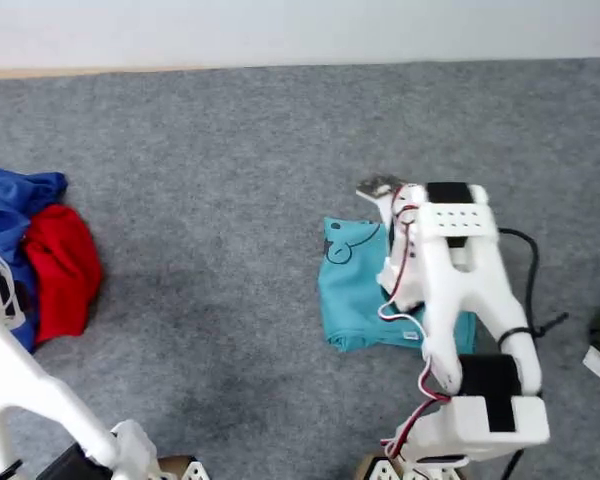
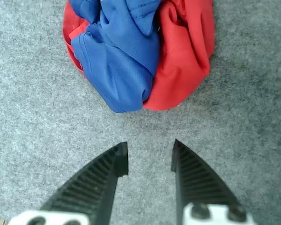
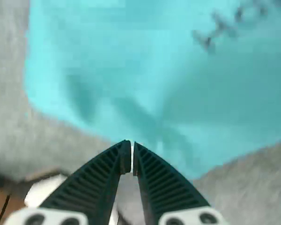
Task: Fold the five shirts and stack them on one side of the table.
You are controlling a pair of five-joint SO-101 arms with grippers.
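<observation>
Surface [image 1: 230, 150]: grey, under the teal shirt.
Teal shirt [image 1: 355, 290]: lying flat.
Blue shirt [image 2: 126, 61]: crumpled, well apart from teal shirt.
Red shirt [image 2: 182, 61]: likewise, touching blue shirt.
Right claw [image 3: 132, 147]: together, over teal shirt's edge.
Left claw [image 2: 150, 152]: apart, far from teal shirt.

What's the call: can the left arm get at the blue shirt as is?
Probably yes. The left gripper is open and faces the blue shirt, with only bare table between them. The red shirt is bunched against it and might come along.
</observation>
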